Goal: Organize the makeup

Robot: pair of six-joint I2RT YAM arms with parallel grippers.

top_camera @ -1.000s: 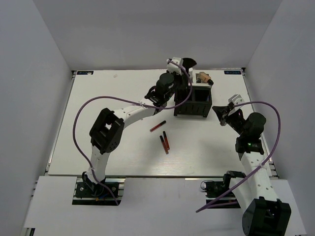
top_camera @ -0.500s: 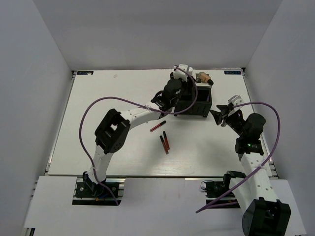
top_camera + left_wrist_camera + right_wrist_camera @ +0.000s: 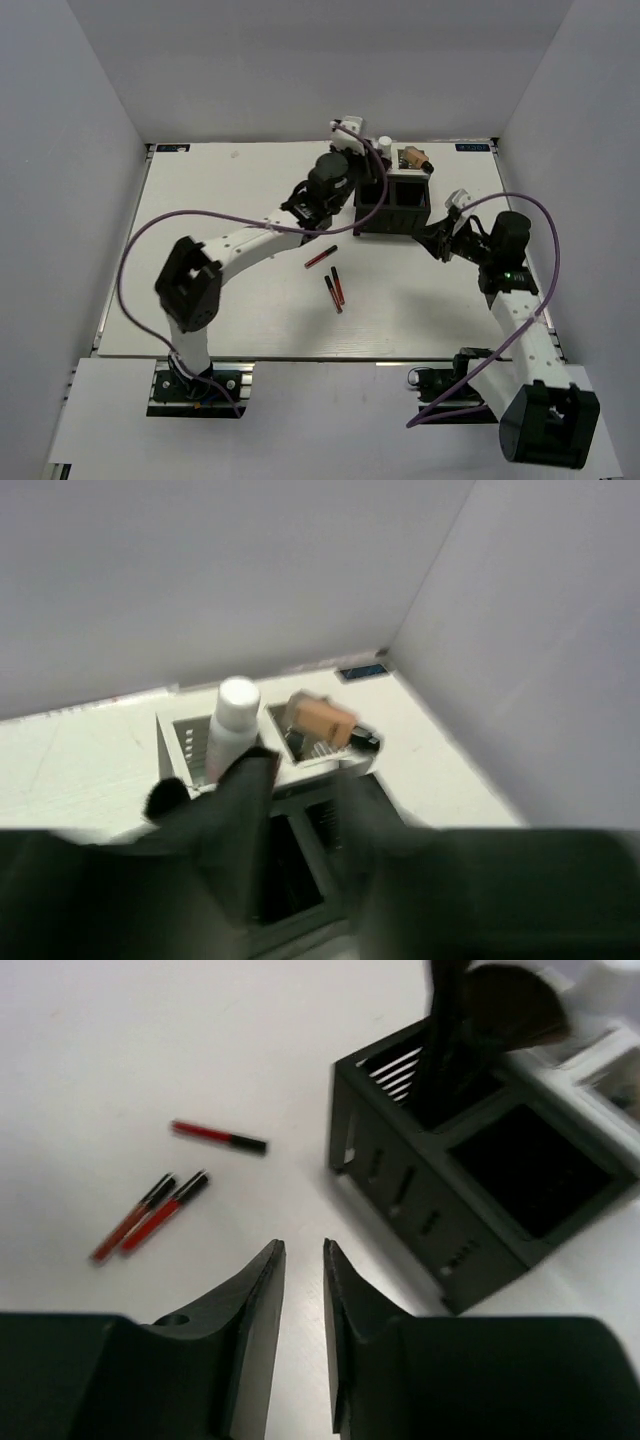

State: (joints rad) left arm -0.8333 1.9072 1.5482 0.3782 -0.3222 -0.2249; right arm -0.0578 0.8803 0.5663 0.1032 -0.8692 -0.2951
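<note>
Three pencils (image 3: pixel 218 1137), two bottles (image 3: pixel 235 715), two brushes (image 3: pixel 505 1005)

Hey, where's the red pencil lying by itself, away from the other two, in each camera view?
Top external: the lone red pencil lies mid-table, near-left of the black box.
Left wrist: not in view; the box shows below the fingers.
Right wrist: upper left, left of the box.
Shared landmark: the black box.
</note>
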